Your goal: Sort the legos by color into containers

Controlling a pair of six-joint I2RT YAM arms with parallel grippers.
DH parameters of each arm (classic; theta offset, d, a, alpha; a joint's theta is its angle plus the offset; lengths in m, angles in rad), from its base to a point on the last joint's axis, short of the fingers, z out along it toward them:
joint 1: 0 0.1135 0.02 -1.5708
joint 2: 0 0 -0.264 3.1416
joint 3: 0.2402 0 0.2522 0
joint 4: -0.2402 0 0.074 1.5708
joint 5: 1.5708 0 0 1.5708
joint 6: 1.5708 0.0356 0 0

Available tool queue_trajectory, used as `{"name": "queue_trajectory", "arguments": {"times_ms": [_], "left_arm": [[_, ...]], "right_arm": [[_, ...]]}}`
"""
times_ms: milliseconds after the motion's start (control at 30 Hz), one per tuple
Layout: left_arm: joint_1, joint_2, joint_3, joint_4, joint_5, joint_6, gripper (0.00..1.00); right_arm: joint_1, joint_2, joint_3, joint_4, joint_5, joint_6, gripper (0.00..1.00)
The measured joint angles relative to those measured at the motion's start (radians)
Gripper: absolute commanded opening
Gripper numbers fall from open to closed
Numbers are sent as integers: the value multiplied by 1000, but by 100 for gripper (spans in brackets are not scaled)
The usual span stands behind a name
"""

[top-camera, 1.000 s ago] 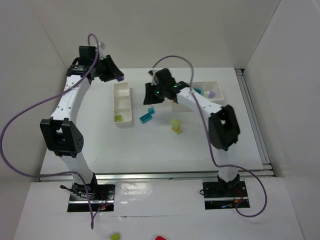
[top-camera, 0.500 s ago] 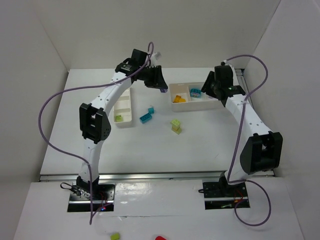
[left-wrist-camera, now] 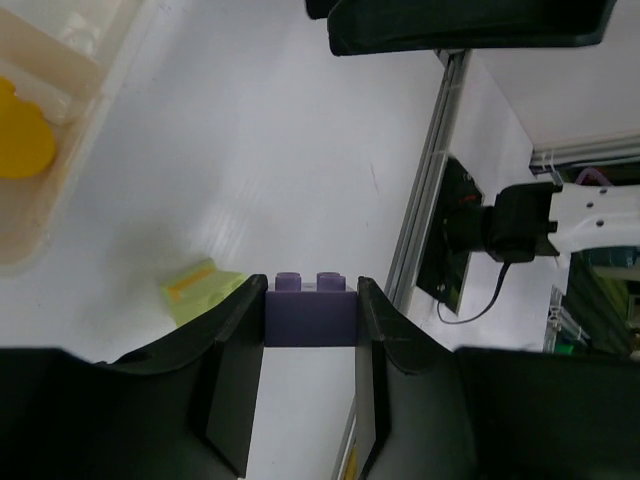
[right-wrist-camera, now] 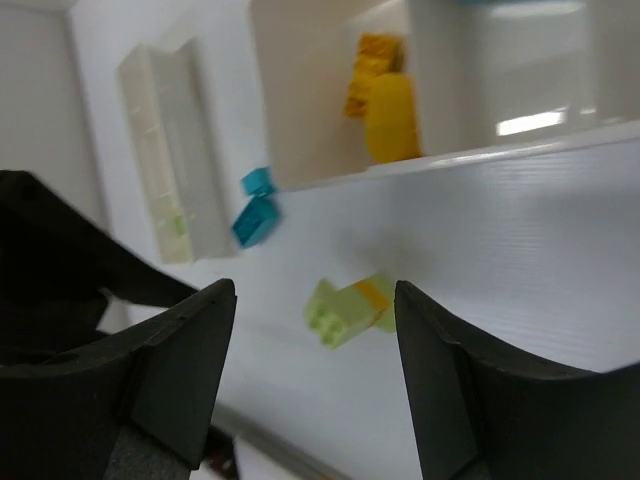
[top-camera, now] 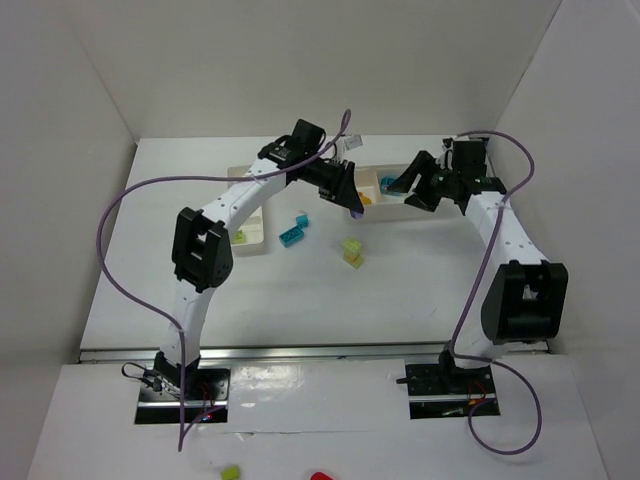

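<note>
From overhead I get even, bright light on the white bench (top-camera: 300, 290), with only faint, soft shadows. My left wrist camera shows the purple brick (left-wrist-camera: 310, 312) sharp, and the left hand (left-wrist-camera: 310, 290) around it nearly featureless black. The right wrist picture is soft throughout, with a glare streak inside the tray (right-wrist-camera: 480, 150).

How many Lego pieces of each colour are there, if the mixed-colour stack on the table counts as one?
Teal legos: 3
Yellow-orange legos: 2
Lime green legos: 2
Lime-and-orange stack: 1
Purple legos: 2
Total: 10
</note>
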Motion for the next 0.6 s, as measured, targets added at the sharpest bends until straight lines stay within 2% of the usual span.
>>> {"name": "queue_trajectory", "arguments": {"times_ms": [100,233,400,600], "left_arm": [[13,-39,-72,-2,20,64,0],[26,-110,-140,-3,17,150,0],[30,-177,-151,10,11,226,0],[30,-196,-163,24,2,263,0]], "right_arm": [[-2,51,1,41,-202,56,72],[8,136,22,54,-394,106,73],[43,202,44,68,-533,159,75],[79,201,16,188,-647,293,76]]}}
